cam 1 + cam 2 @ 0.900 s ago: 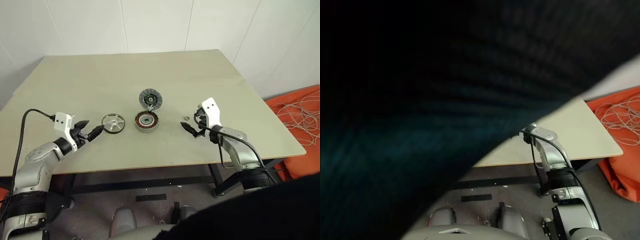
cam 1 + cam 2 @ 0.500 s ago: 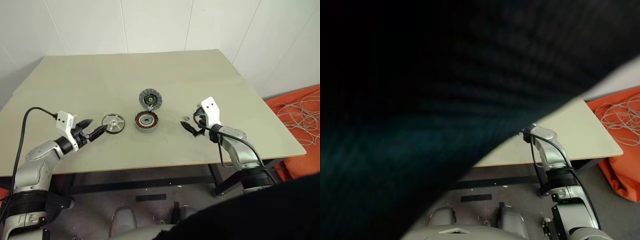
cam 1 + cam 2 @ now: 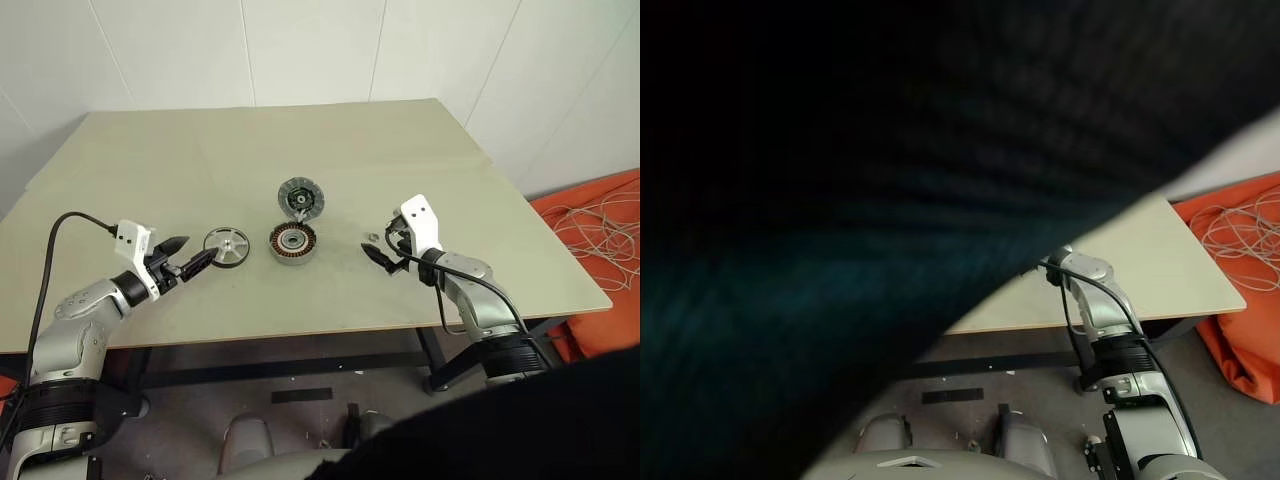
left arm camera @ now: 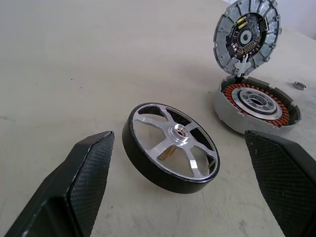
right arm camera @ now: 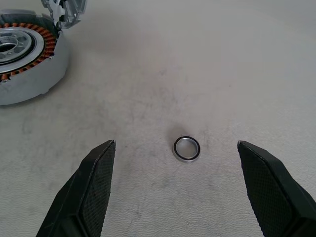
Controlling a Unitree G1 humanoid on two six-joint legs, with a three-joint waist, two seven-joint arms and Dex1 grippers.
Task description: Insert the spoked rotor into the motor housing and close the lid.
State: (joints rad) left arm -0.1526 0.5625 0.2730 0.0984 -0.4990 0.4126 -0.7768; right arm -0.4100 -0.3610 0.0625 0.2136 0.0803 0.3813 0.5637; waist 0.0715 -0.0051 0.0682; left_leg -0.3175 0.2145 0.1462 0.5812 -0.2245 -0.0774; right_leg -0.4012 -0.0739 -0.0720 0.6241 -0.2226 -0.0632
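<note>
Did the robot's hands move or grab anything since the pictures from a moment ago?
Nothing was grabbed or let go. The left end effector edged slightly toward the spoked rotor, jaws open. The right end effector stayed put, open around a small metal ring on the table. The rotor, motor housing and its raised lid have not moved.

The bench [image 3: 300,140] lies bare all around the small cluster at its middle. The left hand [image 3: 186,257] stands spread wide, with the spoked rotor [image 4: 170,146] lying just ahead between its fingers [image 4: 84,182]. Beyond it sits the motor housing [image 4: 256,103], whose lid [image 4: 247,32] stands upright at the far edge. A small metal ring [image 5: 186,148] lies between the right hand's [image 5: 177,195] parted fingers.
</note>
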